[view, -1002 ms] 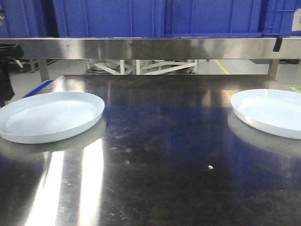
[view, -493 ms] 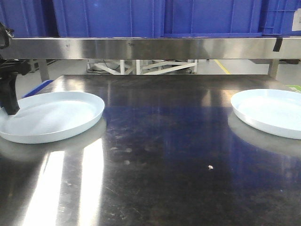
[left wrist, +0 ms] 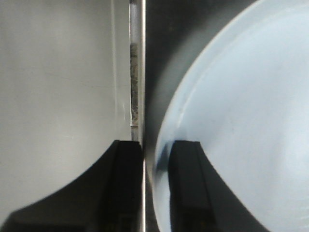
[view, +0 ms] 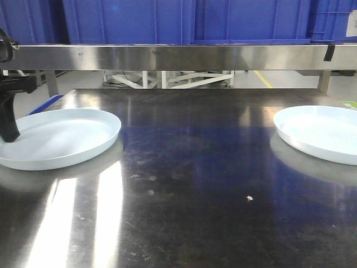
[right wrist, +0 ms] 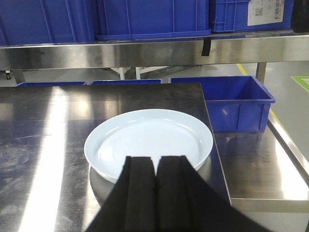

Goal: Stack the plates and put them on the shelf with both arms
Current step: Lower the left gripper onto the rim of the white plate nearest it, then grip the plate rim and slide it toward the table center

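Two pale blue-white plates lie on the dark steel tabletop [view: 189, 167]. The left plate [view: 61, 137] has my left gripper [view: 8, 134] at its far-left rim. In the left wrist view the left plate [left wrist: 241, 121] has its rim between the two black fingers [left wrist: 188, 183] of the left gripper [left wrist: 155, 145], which is shut narrowly on it. The right plate [view: 321, 131] lies apart at the right. My right gripper [right wrist: 155, 159] hovers shut well short of the right plate [right wrist: 147, 137], holding nothing. The shelf rail [view: 178, 56] runs across the back.
Blue crates [view: 184, 19] stand on the shelf. The table's right edge [right wrist: 212, 145] runs close beside the right plate, with a lower steel surface [right wrist: 260, 164] and a blue bin [right wrist: 231, 104] beyond it. The table's left edge [left wrist: 143, 72] lies right beside the left plate.
My left gripper came in from the left edge and settled over the left plate's rim. That plate slid slightly to the left. The right plate has not moved.
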